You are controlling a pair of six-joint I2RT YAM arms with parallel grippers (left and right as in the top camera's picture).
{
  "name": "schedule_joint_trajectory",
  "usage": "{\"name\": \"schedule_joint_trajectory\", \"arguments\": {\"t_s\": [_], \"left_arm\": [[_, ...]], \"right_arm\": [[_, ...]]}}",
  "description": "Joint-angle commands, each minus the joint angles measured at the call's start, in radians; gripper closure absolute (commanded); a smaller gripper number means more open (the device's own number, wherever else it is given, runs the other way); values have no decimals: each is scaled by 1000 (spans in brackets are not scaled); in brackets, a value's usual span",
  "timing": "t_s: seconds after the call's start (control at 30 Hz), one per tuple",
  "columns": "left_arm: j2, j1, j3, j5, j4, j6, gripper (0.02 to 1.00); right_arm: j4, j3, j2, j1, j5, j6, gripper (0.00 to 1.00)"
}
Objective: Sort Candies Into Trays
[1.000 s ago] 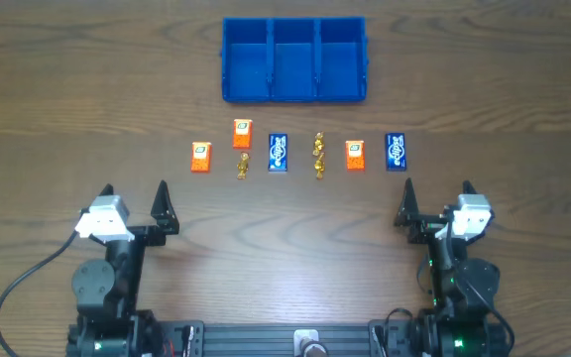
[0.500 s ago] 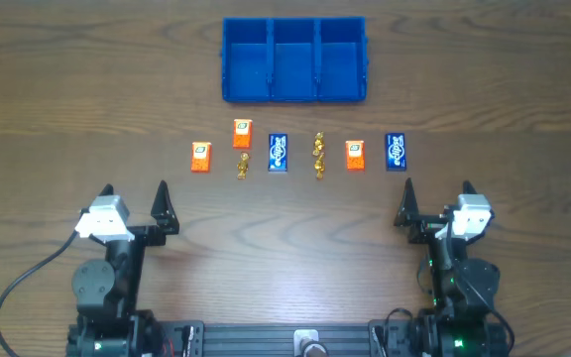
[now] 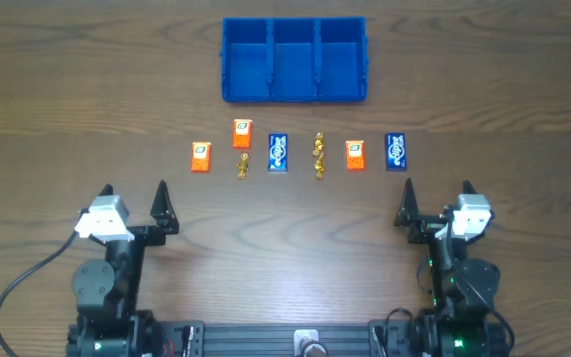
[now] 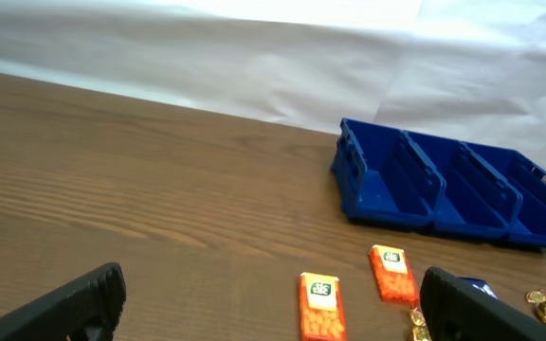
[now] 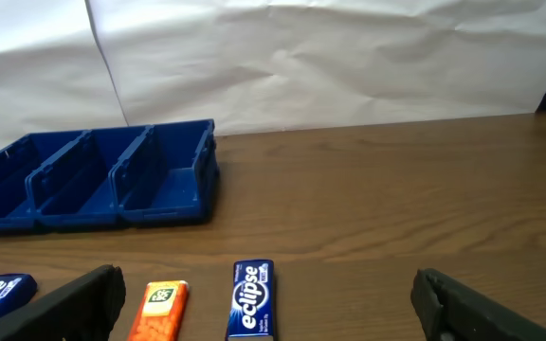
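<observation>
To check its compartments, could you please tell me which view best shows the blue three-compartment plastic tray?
The top view: the blue three-compartment plastic tray shows whole from above. Both wrist views show it obliquely, clipped at an edge.

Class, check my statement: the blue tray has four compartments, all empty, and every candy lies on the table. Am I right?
No. The blue tray has three compartments, not four, as the top view shows. All are empty, and every candy lies on the table.

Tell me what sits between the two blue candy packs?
In the top view, two gold candies and one orange box lie between the left blue pack and the right blue pack.
</observation>
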Motion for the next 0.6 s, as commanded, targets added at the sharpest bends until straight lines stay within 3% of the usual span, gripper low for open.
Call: {"name": "schedule_joint_trajectory", "arguments": {"t_s": [0.03, 0.33, 0.6], "left_arm": [[191, -54, 209, -17, -42, 14, 18], [1087, -141, 1207, -29, -693, 56, 18], [1576, -154, 1323, 22, -806, 44, 18]], "right_arm": [[0, -8, -8, 3, -8, -9, 1], [0, -8, -8, 3, -8, -9, 1], [0, -8, -8, 3, -8, -9, 1]]}}
